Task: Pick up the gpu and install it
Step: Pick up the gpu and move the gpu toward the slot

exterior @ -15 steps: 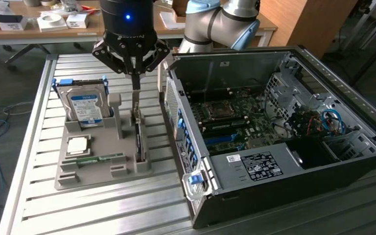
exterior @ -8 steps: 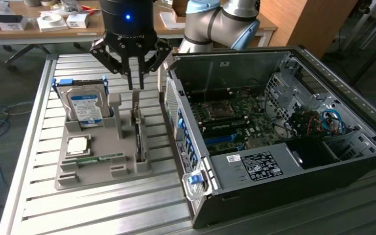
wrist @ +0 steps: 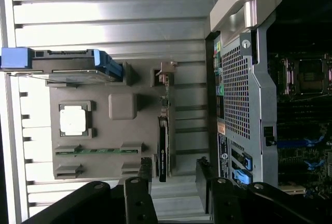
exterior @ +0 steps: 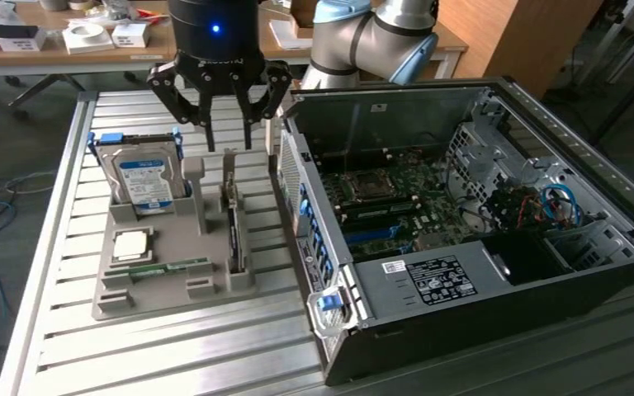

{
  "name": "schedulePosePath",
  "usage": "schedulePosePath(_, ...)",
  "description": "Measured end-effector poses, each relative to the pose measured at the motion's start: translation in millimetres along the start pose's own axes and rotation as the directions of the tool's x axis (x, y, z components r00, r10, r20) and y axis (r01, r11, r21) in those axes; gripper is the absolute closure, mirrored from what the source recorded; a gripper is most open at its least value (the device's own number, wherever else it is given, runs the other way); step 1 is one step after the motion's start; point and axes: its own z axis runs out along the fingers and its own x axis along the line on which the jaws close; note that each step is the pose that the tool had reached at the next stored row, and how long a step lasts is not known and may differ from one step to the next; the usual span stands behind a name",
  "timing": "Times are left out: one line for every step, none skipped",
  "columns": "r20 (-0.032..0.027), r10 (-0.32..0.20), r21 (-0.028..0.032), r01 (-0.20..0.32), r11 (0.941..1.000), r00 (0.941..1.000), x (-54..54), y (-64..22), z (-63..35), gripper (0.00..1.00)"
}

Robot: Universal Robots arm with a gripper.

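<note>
The gpu (exterior: pixel 232 219) stands on edge in a slot of the grey holder (exterior: pixel 152 289) on the slatted bench (exterior: pixel 63 346), below the empty, wide-spread pincer (exterior: pixel 234 144). It looks light, stiff and fragile, best pinched across its bare top edge. From the bench's edge at the exterior view's left come the upright hard drive (exterior: pixel 146 177), the processor (exterior: pixel 132 244) and the memory stick (exterior: pixel 168 266), then the gpu, then the open computer case (exterior: pixel 461 223), whose wall crowds the slot.
</note>
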Motion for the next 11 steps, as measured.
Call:
schedulePosePath(0.0, 0.0, 0.0001, 0.0, 1.0, 1.0, 0.0, 0.0, 0.4, 0.53)
schedulePosePath(0.0, 0.0, -0.0002, 0.0, 1.0, 1.0, 0.1, -0.1, 1.5, 0.53)
schedulePosePath(0.0, 0.0, -0.0007, 0.0, 1.0, 1.0, 0.1, -0.1, 3.2, 0.53)
schedulePosePath(-0.0001, 0.0, -0.0008, 0.0, 1.0, 1.0, 0.1, -0.2, 4.9, 0.53)
schedulePosePath(0.0, 0.0, -0.0009, 0.0, 1.0, 1.0, 0.2, -0.3, 6.8, 0.53)
schedulePosePath(0.0, 0.0, -0.001, 0.0, 1.0, 1.0, 0.2, -0.4, 8.6, 0.53)
schedulePosePath(-0.0001, 0.0, -0.0009, 0.0, 1.0, 1.0, 0.2, -0.4, 10.4, 0.53)
schedulePosePath(0.0, 0.0, -0.0009, 0.0, 1.0, 1.0, 0.3, -0.5, 12.2, 0.53)
schedulePosePath(-0.0001, 0.0, -0.0009, 0.0, 1.0, 1.0, 0.3, -0.6, 13.9, 0.53)
schedulePosePath(-0.0001, 0.0, -0.0009, 0.0, 1.0, 1.0, 0.4, -0.7, 15.9, 0.53)
schedulePosePath(-0.0001, 0.0, -0.0009, 0.0, 1.0, 1.0, 0.4, -0.8, 17.6, 0.53)
